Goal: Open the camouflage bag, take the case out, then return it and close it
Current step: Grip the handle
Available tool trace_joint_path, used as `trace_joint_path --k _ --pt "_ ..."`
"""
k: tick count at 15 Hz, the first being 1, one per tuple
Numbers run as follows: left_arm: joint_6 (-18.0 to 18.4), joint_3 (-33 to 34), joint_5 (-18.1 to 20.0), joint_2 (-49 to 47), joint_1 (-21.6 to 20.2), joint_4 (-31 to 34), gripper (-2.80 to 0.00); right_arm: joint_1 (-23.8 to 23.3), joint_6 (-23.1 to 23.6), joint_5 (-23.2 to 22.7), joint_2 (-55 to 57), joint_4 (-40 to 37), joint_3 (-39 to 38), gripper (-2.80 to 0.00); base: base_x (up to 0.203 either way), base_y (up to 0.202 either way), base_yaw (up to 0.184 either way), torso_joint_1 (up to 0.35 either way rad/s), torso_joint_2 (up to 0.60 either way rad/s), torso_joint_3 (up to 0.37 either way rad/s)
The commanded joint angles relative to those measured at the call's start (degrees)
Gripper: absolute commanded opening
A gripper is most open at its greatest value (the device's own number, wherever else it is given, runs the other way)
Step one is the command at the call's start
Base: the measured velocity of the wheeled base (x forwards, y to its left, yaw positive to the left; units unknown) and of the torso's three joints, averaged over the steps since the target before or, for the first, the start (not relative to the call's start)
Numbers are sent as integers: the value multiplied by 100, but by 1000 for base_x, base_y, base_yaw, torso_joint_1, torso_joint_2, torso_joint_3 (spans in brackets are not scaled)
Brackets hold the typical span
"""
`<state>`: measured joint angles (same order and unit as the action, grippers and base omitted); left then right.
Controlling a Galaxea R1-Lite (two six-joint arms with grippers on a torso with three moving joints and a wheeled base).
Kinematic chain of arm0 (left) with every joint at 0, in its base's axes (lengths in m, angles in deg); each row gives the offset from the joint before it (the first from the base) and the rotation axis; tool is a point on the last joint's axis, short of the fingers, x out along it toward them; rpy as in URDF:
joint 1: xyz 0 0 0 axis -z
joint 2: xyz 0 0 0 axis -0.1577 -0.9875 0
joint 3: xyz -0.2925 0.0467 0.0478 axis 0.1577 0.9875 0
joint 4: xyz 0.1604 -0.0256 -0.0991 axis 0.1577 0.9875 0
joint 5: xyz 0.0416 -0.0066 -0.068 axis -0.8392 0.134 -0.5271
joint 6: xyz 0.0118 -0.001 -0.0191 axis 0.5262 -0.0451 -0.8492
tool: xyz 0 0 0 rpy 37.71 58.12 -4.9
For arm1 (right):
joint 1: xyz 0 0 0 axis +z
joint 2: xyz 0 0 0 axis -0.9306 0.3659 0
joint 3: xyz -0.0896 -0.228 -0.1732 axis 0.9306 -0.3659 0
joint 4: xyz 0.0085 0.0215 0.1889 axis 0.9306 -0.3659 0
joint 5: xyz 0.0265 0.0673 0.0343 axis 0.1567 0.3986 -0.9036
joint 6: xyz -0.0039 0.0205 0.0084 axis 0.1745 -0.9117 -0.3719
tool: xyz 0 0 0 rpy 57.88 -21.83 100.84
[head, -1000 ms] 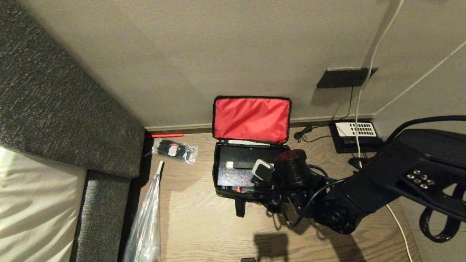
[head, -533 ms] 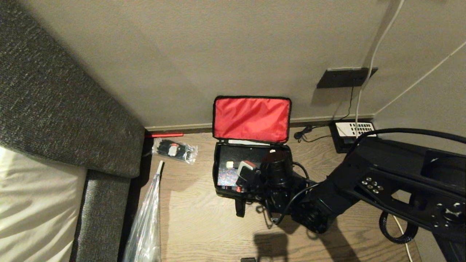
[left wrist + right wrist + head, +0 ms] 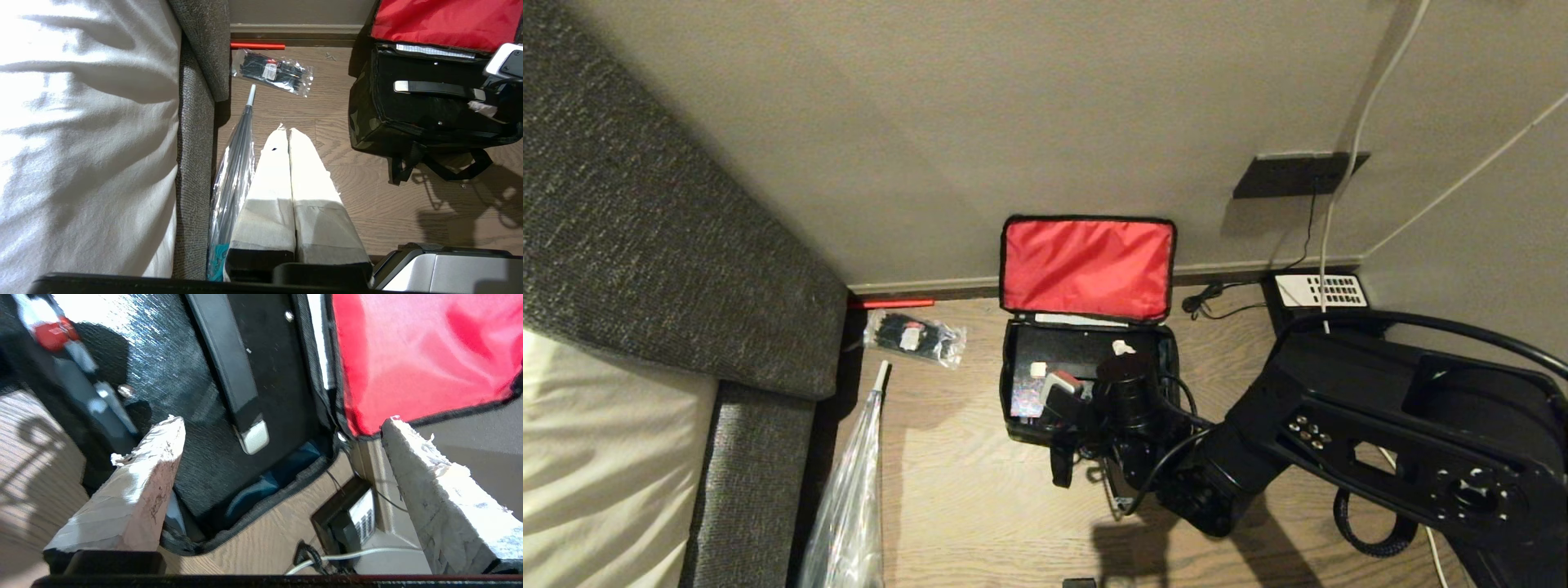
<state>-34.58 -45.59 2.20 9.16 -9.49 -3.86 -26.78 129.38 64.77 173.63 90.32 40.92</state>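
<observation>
White tape wraps both fingers [image 3: 151,477] of my right gripper [image 3: 282,424], and they stand wide apart with nothing between them. From the right wrist camera, 1 finger sits over the near part of the case [image 3: 212,428] and the other over the corner where the red lid lining [image 3: 412,355] meets the wall, so the case's black strap handle [image 3: 233,371] with its silver end lies in the gap below my fingers. I cannot tell whether either finger touches the case. In the head view my right gripper [image 3: 1086,371] hangs over the right half of the open camouflage bag [image 3: 1021,425], my arm reaching in from the right. The bag sits on the wooden floor [image 3: 980,506] against the wall, its lid propped upright, and the flat black case lies inside it, filling the compartment. My left gripper [image 3: 289,134] is parked well to the left of the bag, its 2 taped fingers pressed together, pointing at the floor beside a clear plastic-wrapped item [image 3: 233,171]. A clear packet of black items [image 3: 915,336] lies near the grey sofa [image 3: 670,245], and a black telephone [image 3: 1319,292] sits at the wall to the bag's right.
</observation>
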Motion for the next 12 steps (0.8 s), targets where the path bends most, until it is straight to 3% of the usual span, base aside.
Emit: trace_joint_path --k 1,7,12 --pt "-2 9 -9 0 -2 -2 -280 -1 61 12 -96 254 -152 0 0 0 0 0 0 0" --pt "-2 9 0 0 -2 -2 -280 34 194 30 -759 364 -801 0 0 0 0 0 0 0" --pt "-2 9 0 0 -2 -1 -280 104 176 48 -883 381 -889 0 0 0 0 0 0 0"
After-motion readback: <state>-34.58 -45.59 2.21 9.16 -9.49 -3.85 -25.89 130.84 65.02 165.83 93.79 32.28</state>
